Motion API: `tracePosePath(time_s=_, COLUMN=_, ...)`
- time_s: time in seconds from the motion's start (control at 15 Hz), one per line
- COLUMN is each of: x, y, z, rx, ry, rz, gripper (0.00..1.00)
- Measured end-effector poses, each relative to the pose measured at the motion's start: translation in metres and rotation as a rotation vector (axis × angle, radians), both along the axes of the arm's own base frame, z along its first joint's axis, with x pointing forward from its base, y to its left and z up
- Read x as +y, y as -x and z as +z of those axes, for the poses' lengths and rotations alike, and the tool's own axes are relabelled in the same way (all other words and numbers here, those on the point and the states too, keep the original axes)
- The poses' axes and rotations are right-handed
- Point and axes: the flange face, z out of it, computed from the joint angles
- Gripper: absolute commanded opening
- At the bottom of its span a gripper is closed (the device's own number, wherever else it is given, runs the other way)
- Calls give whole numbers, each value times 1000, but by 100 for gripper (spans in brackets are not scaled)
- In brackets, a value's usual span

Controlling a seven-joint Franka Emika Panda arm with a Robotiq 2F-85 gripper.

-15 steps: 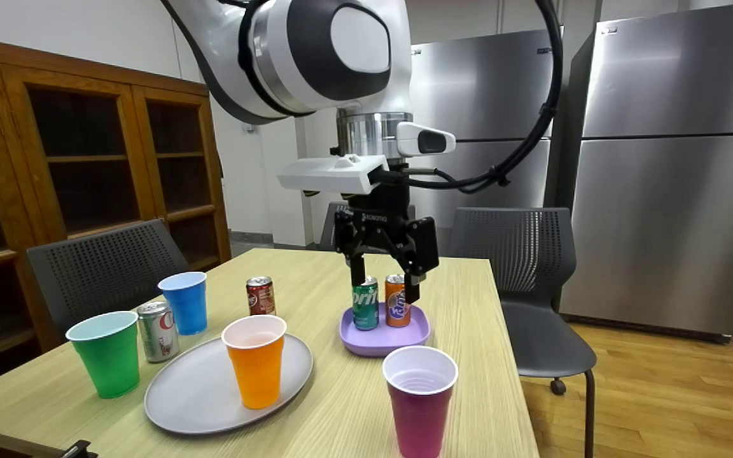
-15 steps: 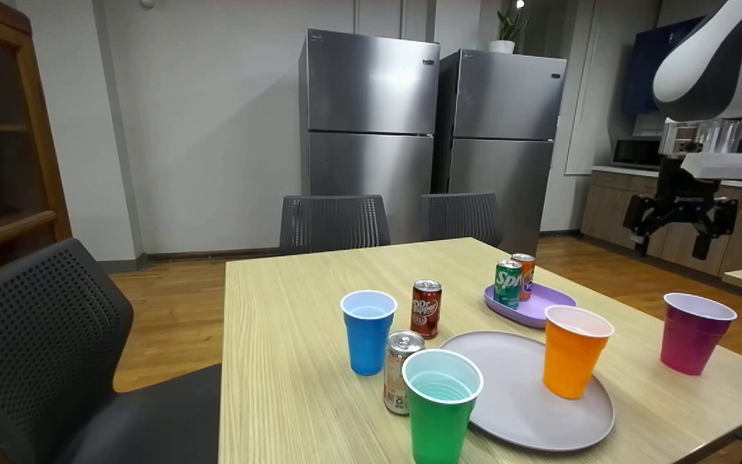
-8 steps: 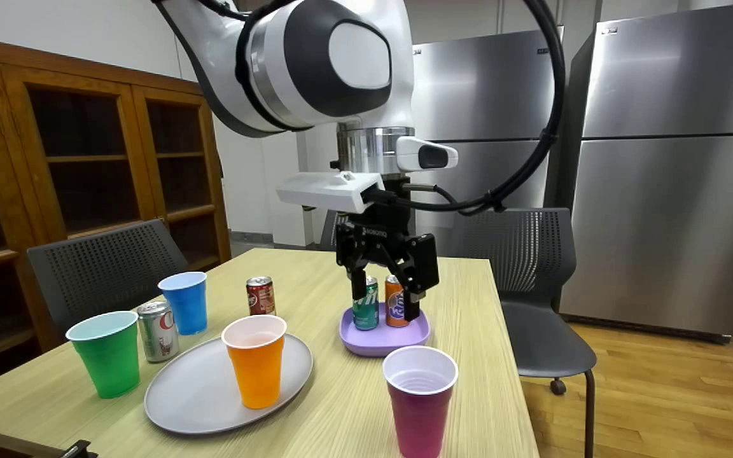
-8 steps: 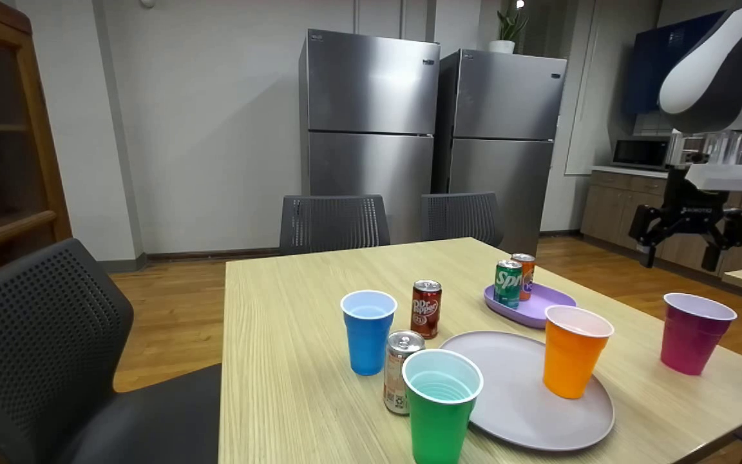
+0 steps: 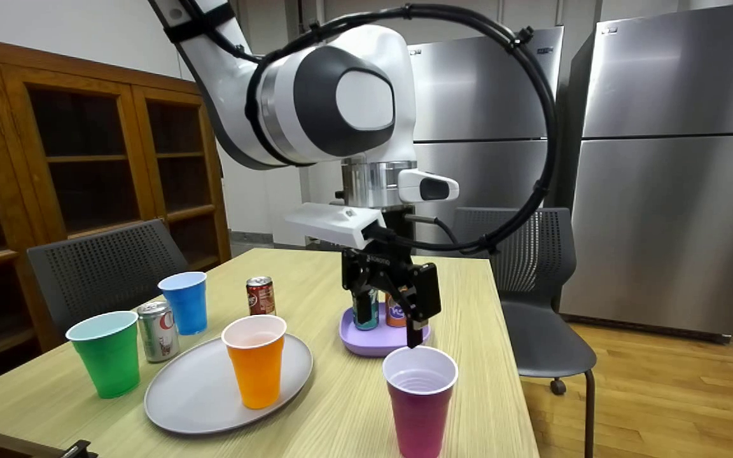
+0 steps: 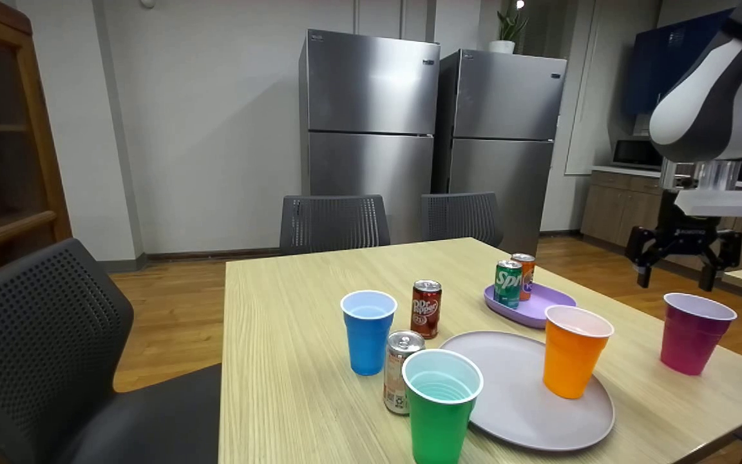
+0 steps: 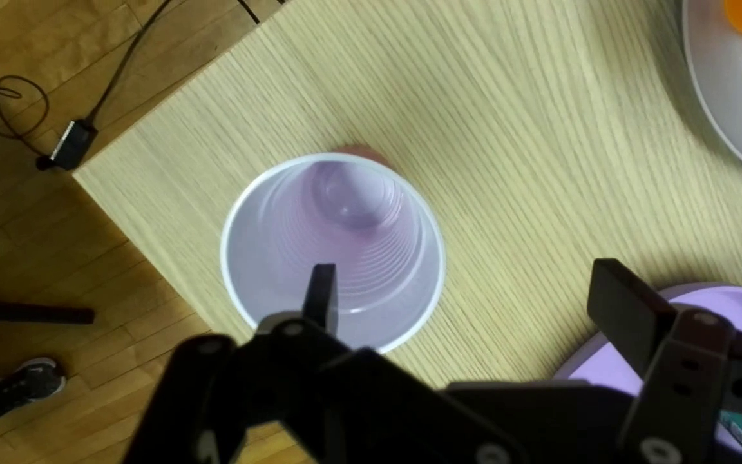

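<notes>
Your pincer (image 6: pixel 674 280), spread wide and empty, hangs near the upright purple cup (image 6: pixel 694 336) on the counter (image 6: pixel 294 322), with, it seems, no grasp yet made.

Magenta cup (image 5: pixel 420 407) and gray plate (image 5: pixel 195 388) flank a passable gap

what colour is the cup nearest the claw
The cup is magenta-purple outside, seen best in an exterior view.
</notes>
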Motion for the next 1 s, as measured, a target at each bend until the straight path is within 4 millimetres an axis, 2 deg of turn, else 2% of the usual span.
tracePosePath(time_s=0.47, x=-11, y=-14, z=-31, rx=39, ry=15, rz=-25, gripper=100)
tracePosePath(time_s=0.53, x=-13, y=-17, z=-34, rx=45, ry=17, rz=-26, gripper=75)
tracePosePath(time_s=0.67, x=-16, y=-21, z=-40, rx=54, ry=21, rz=-25, gripper=66)
tracePosePath(time_s=1.0, x=-21, y=-27, z=-49, rx=69, ry=28, rz=-22, gripper=27)
